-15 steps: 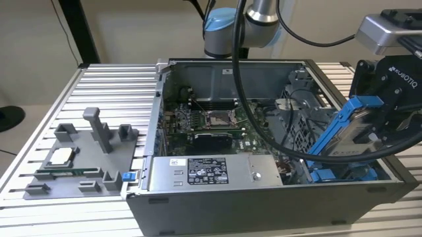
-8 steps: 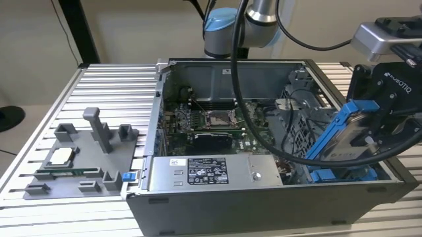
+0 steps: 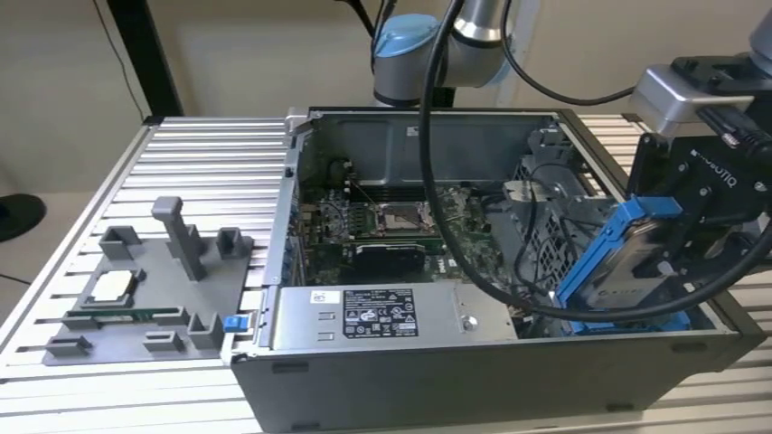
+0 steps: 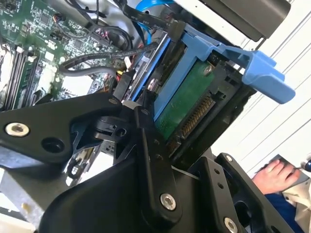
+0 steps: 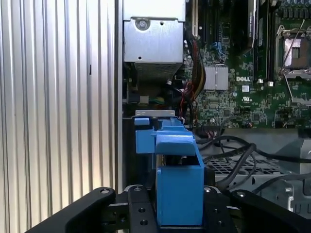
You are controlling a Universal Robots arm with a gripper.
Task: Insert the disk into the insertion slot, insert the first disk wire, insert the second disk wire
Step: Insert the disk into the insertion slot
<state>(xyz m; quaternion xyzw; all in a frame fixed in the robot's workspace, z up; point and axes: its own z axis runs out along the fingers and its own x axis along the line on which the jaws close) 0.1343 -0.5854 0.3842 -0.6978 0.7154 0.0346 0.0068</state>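
My gripper (image 3: 675,237) is shut on the disk (image 3: 635,258), a silver drive in a blue carrier frame, held tilted over the exterior view's right end of the open computer case (image 3: 483,380). Its lower end meets the blue rails of the insertion slot (image 3: 627,322); how deep it sits is hidden. In the second wrist view the disk's green board (image 4: 187,104) and the blue carrier tab (image 4: 265,73) lie between black fingers (image 4: 150,145). In the first wrist view the carrier (image 5: 180,189) stands between the fingers (image 5: 140,213). Black cables (image 3: 531,303) loop beside the bay; which are the disk wires I cannot tell.
A silver power-supply box (image 3: 362,316) lies along the case's front, the motherboard (image 3: 392,221) behind it. A grey perforated cage (image 3: 549,217) stands beside the bay. A grey parts fixture (image 3: 145,289) sits on the slatted table (image 3: 72,389). Part of a person (image 4: 274,174) shows in the second wrist view.
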